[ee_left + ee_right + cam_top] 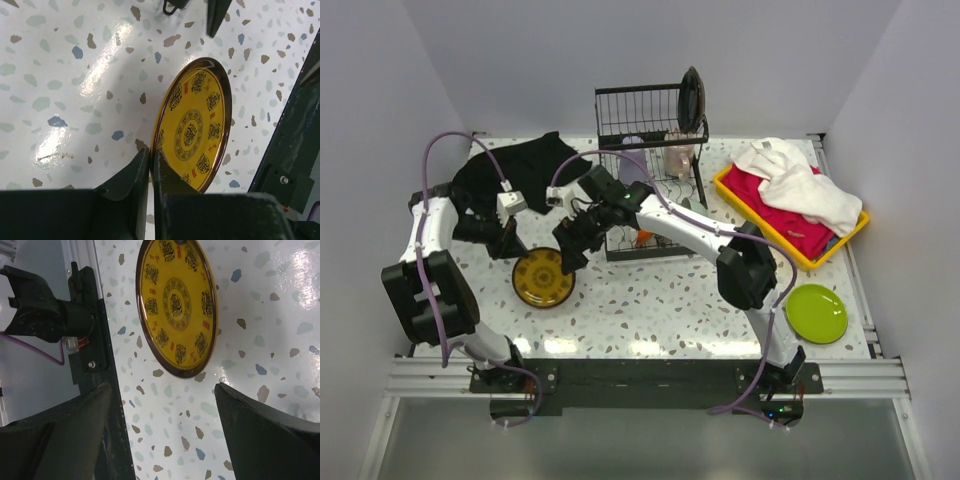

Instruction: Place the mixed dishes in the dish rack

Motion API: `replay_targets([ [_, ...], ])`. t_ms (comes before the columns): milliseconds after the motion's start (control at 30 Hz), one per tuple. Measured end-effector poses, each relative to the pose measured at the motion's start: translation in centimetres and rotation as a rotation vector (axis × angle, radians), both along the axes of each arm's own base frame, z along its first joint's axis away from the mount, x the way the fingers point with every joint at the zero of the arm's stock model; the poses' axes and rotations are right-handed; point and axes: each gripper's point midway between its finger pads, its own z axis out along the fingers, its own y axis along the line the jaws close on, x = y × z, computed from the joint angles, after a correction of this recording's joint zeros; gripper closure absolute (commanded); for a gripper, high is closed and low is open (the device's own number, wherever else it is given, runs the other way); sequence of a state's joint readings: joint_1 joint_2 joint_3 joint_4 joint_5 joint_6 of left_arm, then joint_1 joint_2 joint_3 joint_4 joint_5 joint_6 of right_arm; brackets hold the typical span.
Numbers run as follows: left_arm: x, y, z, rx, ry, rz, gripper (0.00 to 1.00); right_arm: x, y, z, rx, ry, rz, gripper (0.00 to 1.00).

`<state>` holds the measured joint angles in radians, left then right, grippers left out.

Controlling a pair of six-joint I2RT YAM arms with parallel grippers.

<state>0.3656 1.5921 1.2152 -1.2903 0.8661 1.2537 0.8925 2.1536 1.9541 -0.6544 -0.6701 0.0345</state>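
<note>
Yellow round plate (542, 277), dark-rimmed with black medallions, was held up above the speckled terrazzo table (660, 300) in my overhead view. It was left of the black wire dish rack (650, 130) and apart from it. The left gripper (512, 245) sat by the plate's far-left rim, the right gripper (570, 255) by its far-right rim.

On the left wrist camera, the left gripper (151, 152) was squeezed to a thin slit at the plate's (192, 130) edge; it pinched the rim.

On the right wrist camera, the right gripper (162, 387) gaped wide, holding nothing, with the plate (175, 305) just ahead.
</note>
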Motion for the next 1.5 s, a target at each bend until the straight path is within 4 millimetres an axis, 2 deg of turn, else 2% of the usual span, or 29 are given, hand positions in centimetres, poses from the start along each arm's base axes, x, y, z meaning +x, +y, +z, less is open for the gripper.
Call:
replay_targets([
  [200, 0.1, -1.1, 1.0, -0.053, -0.023, -0.004, 1.00, 0.5, 0.9, -1.9, -0.028, -0.002, -0.023, 0.13],
  [333, 0.2, -1.5, 1.3, -0.075, -0.032, -0.003, 1.00, 1.2, 1.3, -2.8, -0.041, -0.009, -0.035, 0.27],
  [367, 0.3, -1.6, 1.4, -0.080, -0.036, -0.003, 1.00, 1.3, 1.4, -3.1, -0.043, -0.006, -0.036, 0.38],
  [433, 0.3, -1.7, 1.5, -0.085, -0.039, -0.003, 1.00, 1.3, 1.5, -3.4, -0.044, -0.005, -0.035, 0.50],
  [467, 0.3, -1.7, 1.6, -0.088, -0.041, -0.003, 1.00, 1.4, 1.5, -3.5, -0.045, -0.005, -0.033, 0.61],
  [533, 0.3, -1.8, 1.6, -0.092, -0.042, -0.002, 1.00, 1.4, 1.6, -3.5, -0.043, -0.002, -0.033, 0.73],
  [567, 0.3, -1.8, 1.7, -0.096, -0.043, -0.002, 1.00, 1.4, 1.6, -3.4, -0.039, -0.002, -0.032, 0.84],
  [600, 0.3, -1.8, 1.7, -0.100, -0.045, -0.002, 1.00, 1.4, 1.7, -3.2, -0.036, 0.000, -0.034, 1.00],
  [733, 0.2, -2.3, 2.1, -0.137, -0.031, 0.010, 0.69, 2.0, 1.5, -3.3, -0.050, -0.001, -0.062, 1.00],
  [800, 0.7, -2.6, 2.4, -0.170, -0.030, 0.029, 0.61, 2.5, 1.4, -3.4, -0.057, -0.009, -0.077, 1.00],
  [900, 2.2, -3.0, 4.7, -0.244, -0.037, 0.081, 0.55, 3.5, 1.3, -3.5, -0.087, -0.050, -0.130, 1.00],
  [1000, 6.3, -2.7, 9.9, -0.306, -0.164, 0.143, 0.52, 5.3, 0.6, -3.4, -0.144, -0.133, -0.226, 1.00],
  [1067, 8.6, -2.2, 13.4, -0.318, -0.283, 0.202, 0.49, 6.8, -0.2, -2.4, -0.178, -0.207, -0.306, 1.00],
  [1167, 10.1, -1.4, 18.0, -0.298, -0.465, 0.333, 0.58, 9.7, -1.8, 1.5, -0.193, -0.353, -0.454, 1.00],
  [1233, 11.2, -0.4, 21.3, -0.285, -0.562, 0.447, 0.62, 11.3, -3.3, 5.8, -0.165, -0.455, -0.559, 1.00],
  [1300, 12.8, 0.7, 23.6, -0.288, -0.642, 0.550, 0.62, 12.6, -5.1, 11.1, -0.111, -0.558, -0.676, 1.00],
  [1333, 13.6, 1.4, 24.1, -0.293, -0.664, 0.602, 0.62, 13.0, -5.9, 13.4, -0.082, -0.597, -0.726, 1.00],
  [1400, 14.7, 2.5, 23.5, -0.304, -0.663, 0.690, 0.63, 13.6, -8.7, 19.9, 0.009, -0.703, -0.871, 1.00],
  [1500, 15.8, 3.1, 20.1, -0.317, -0.580, 0.790, 0.64, 13.3, -13.2, 27.5, 0.146, -0.828, -1.038, 1.00],
])
